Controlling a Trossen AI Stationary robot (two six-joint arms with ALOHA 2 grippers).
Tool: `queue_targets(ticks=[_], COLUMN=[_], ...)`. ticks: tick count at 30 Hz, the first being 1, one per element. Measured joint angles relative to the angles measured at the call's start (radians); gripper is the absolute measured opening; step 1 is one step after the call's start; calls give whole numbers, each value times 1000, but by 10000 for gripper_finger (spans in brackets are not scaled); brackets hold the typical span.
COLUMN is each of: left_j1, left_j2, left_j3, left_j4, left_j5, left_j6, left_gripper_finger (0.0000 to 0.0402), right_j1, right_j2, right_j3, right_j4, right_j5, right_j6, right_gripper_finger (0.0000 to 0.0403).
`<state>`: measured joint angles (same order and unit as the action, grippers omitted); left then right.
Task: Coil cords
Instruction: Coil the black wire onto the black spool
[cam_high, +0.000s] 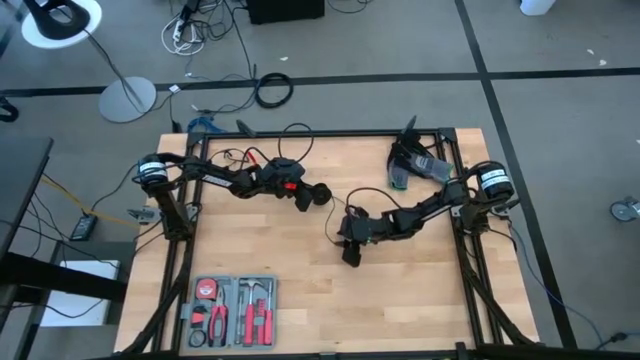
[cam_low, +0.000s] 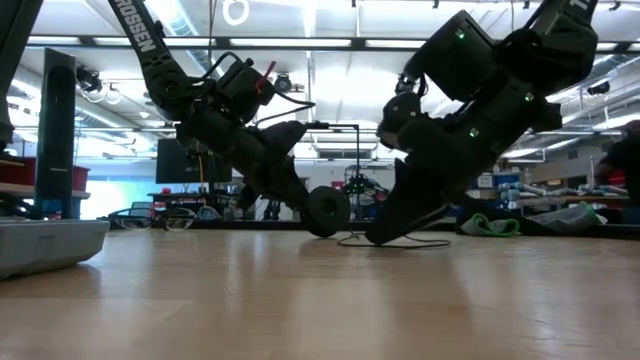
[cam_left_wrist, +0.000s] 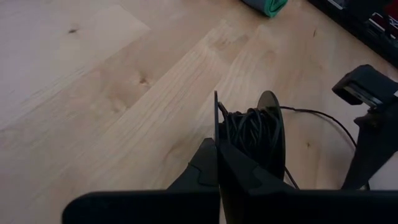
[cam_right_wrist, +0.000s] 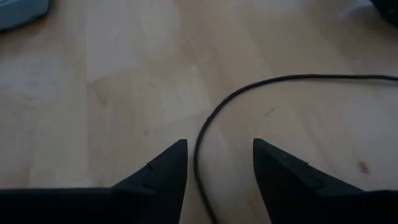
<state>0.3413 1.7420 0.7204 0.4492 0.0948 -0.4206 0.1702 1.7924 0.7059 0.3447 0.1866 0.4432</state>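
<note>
A thin black cord (cam_right_wrist: 249, 87) lies slack on the wooden table. One end is wound on a round black puck-like spool (cam_left_wrist: 252, 130) that stands on edge near the table's middle (cam_low: 327, 211). My left gripper (cam_left_wrist: 216, 146) is shut on that spool. My right gripper (cam_right_wrist: 217, 152) is open, tips down at the tabletop (cam_low: 385, 236). Its fingers stand on either side of the loose cord, and I see no touch. In the high view the cord (cam_high: 335, 215) curves from the spool to the right gripper (cam_high: 350, 252). My left gripper pinches the thin rim of the spool's nearer disc (cam_left_wrist: 216, 121) between its two shut fingers. It comes slanting down from the table's left side. The spool stands upright on edge, its lower rim (cam_low: 327, 234) down at the tabletop, with the wound cord between the two discs.
A grey tool case (cam_high: 232, 310) with red-handled tools lies at the near left. A dark and green bundle (cam_high: 412, 165) sits at the far right corner. Black frame rails (cam_high: 470, 280) border the table. Open wood lies in front of both grippers.
</note>
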Motion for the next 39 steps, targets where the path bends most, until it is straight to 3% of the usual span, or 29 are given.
queue_targets(ticks=[8, 17, 20, 23, 26, 35, 39], left_j1=[0, 0, 0, 0, 0, 0, 0], left_j2=[0, 0, 0, 0, 0, 0, 1], left_j3=[0, 0, -1, -1, -1, -1, -1], left_j4=[0, 1, 0, 0, 1, 5, 28], left_j5=[4, 13, 14, 14, 15, 33, 64], left_j6=[0, 0, 3, 20, 21, 22, 17], left_gripper_finger=[0, 0, 0, 0, 0, 0, 0], right_j1=[20, 31, 5, -25, -45, -66, -95], right_j2=[-2, 91, 168, 245, 280, 179, 198], right_j3=[11, 353, 483, 588, 631, 627, 624], right_j4=[-41, -639, -812, -943, -969, -814, -788], right_j5=[-2, 12, -51, -129, -176, -5, -19], right_j6=[-9, -154, -182, -184, -193, -286, -288], right_gripper_finger=[156, 121, 96, 47, 9, 1, 1])
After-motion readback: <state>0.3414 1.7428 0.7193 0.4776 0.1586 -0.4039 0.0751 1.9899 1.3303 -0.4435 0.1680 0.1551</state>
